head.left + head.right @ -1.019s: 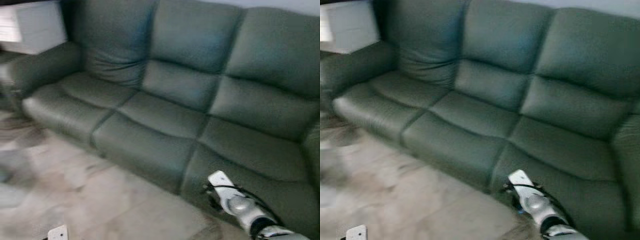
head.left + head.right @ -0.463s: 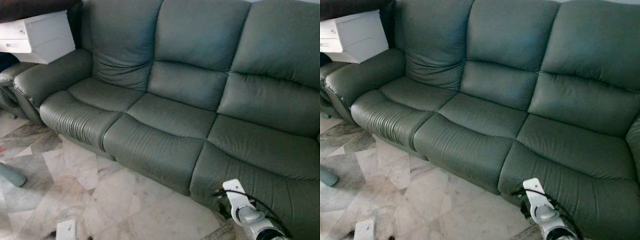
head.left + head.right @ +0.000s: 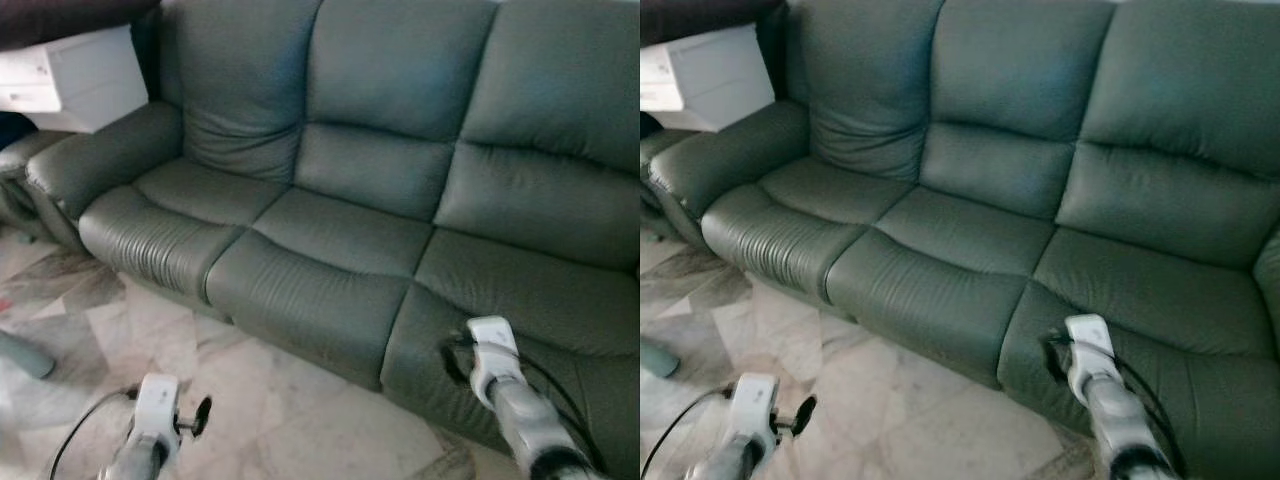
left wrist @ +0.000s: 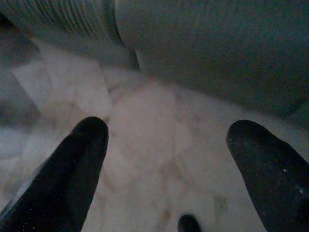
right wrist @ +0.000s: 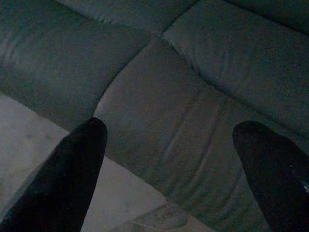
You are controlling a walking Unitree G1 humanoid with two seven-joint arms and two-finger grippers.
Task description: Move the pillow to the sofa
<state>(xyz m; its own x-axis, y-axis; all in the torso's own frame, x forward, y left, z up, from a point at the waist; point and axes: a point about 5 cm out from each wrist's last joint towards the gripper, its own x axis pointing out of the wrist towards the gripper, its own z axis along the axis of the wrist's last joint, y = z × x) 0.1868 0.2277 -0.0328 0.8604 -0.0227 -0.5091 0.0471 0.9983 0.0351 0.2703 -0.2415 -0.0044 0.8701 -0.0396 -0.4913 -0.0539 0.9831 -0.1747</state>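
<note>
The dark green three-seat sofa (image 3: 340,230) stretches across the head views, its seat cushions bare. My left arm (image 3: 155,405) reaches in at the lower left over the marble floor. Its left gripper (image 4: 169,130) is open, with the floor and the sofa's front edge between the fingers. My right arm (image 3: 495,365) rises at the lower right, in front of the right seat's front face. The right gripper (image 5: 174,129) is open too and looks at the sofa's front (image 5: 159,121), holding nothing.
A white drawer unit (image 3: 70,75) stands behind the sofa's left armrest (image 3: 100,155). Another dark seat (image 3: 15,165) sits at the far left. A teal object (image 3: 20,355) lies on the pale marble floor (image 3: 300,415).
Both arms have lifted: the left arm has come up into view at the lower left, and the right arm has risen higher against the sofa front. The camera has settled.
</note>
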